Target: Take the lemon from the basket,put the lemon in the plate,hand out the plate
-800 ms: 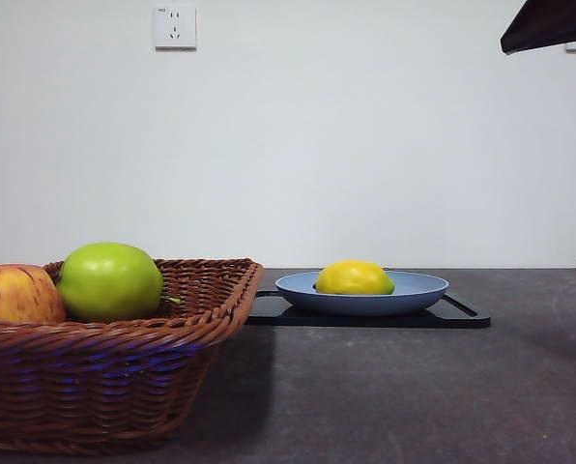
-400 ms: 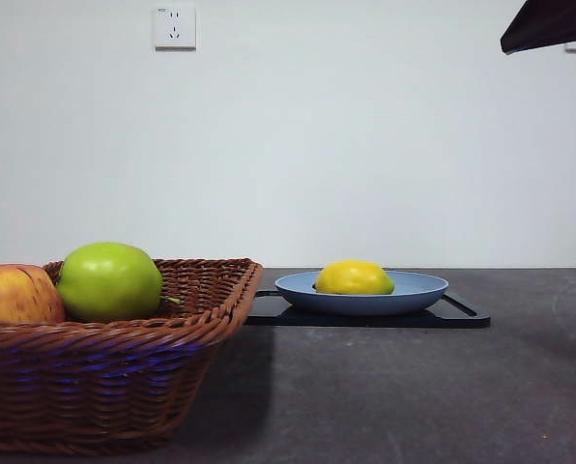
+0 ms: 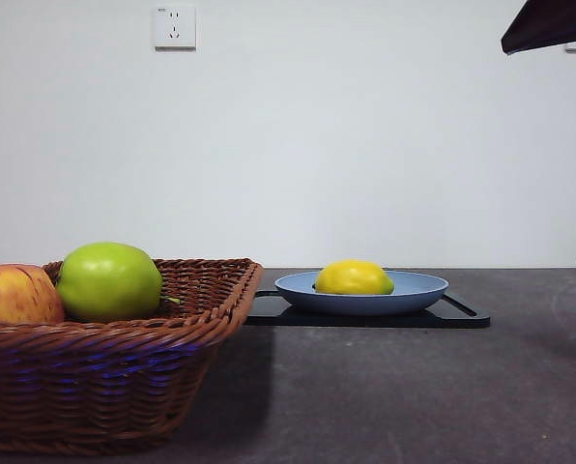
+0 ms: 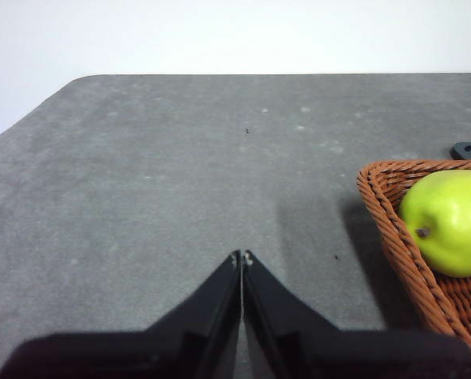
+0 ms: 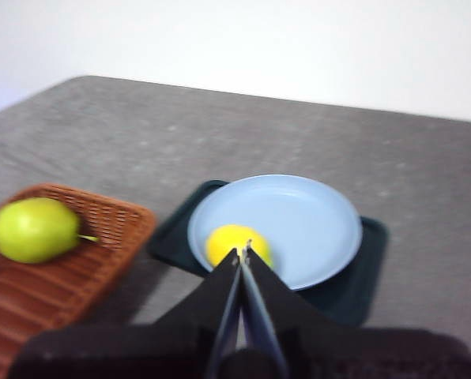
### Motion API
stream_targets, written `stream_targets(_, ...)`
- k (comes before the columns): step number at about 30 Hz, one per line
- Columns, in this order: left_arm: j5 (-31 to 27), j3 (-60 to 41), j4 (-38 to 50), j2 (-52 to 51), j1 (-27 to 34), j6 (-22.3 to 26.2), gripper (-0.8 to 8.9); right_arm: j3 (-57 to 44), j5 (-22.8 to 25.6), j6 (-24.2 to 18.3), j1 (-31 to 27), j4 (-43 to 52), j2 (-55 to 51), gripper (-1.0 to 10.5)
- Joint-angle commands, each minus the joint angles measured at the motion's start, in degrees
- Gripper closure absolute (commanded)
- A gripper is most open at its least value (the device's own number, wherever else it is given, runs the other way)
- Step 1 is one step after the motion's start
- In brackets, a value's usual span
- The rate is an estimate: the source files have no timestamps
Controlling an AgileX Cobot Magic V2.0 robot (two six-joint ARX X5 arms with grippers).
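Two grippers are seen closed and empty. The lemon is held in the plate, lower than the right gripper and off to its left; the left gripper is parked beyond the basket.

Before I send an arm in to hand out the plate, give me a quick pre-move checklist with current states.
1. Lemon in the plate: ok.
2. Plate seated on the black tray: ok.
3. Lemon out of the basket; only the green apple and red-yellow apple show there: ok.
4. Right gripper open for a grasp: not ok, jaws shut, raised higher than the plate.
5. Left gripper clear of the plate: ok, shut, beside the basket.
6. Plate rim free to grip: ok.
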Motion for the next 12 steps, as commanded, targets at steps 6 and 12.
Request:
stream_targets(6, -0.1, -0.3, -0.3, -0.1, 0.2, -0.4, 8.05, -4.3, -2.0, -3.2, -15.2, -5.6, -11.8, 9.4)
stream_targets(12, -0.1, -0.3, 0.0, -0.1, 0.2, -0.4, 8.05, -14.6, -11.4, -2.6, -30.9, -2.8, -20.9, 9.4)
